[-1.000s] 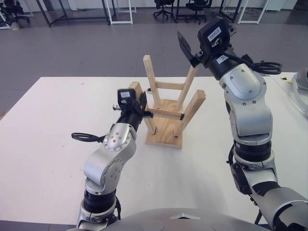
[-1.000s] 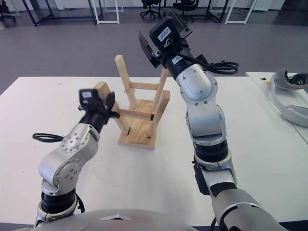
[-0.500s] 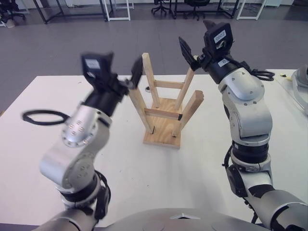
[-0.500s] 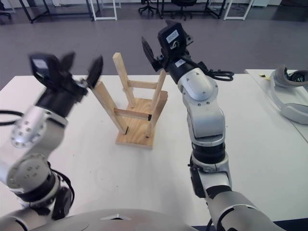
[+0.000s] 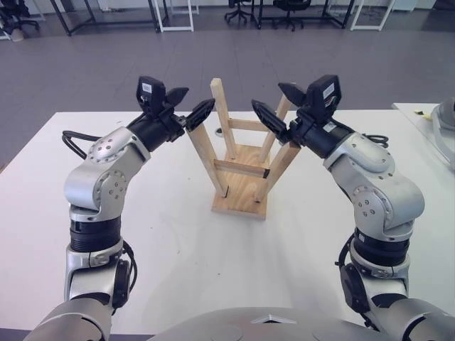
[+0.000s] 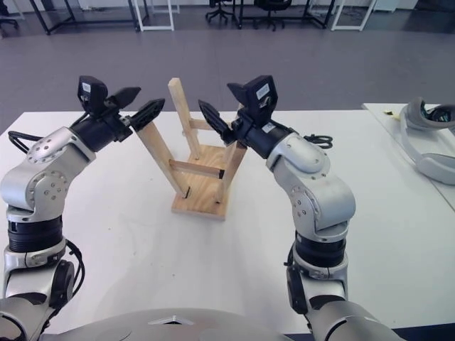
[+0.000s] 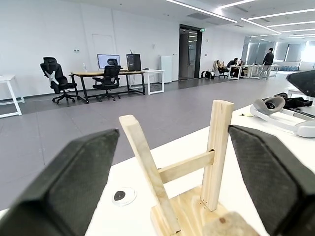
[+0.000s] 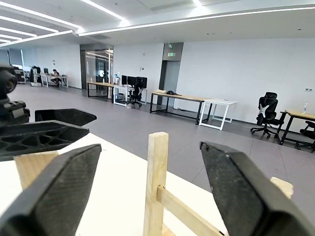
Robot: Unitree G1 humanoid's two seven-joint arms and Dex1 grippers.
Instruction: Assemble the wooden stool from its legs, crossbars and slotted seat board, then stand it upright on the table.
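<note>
The pale wooden stool [image 5: 245,165] stands upside down mid-surface [image 5: 213,263]. Its seat board [image 5: 238,204] lies flat against the white top, and four legs [image 5: 221,117] splay upward, joined by two visible crossbars [image 5: 242,168].

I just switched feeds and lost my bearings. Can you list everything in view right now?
table: 1, white, in front of the robot
stool: 1, pale wood, upside down mid-table, seat down, legs up
round disc: 1, grey and black, in the table top behind the stool
headset: 1, white and grey, on a separate table to the right
office chairs: several, black, at desks in the room behind
left tool: 1, black, open, by the top of the stool's left leg
right tool: 1, black, open, by the tops of its right legs
</note>
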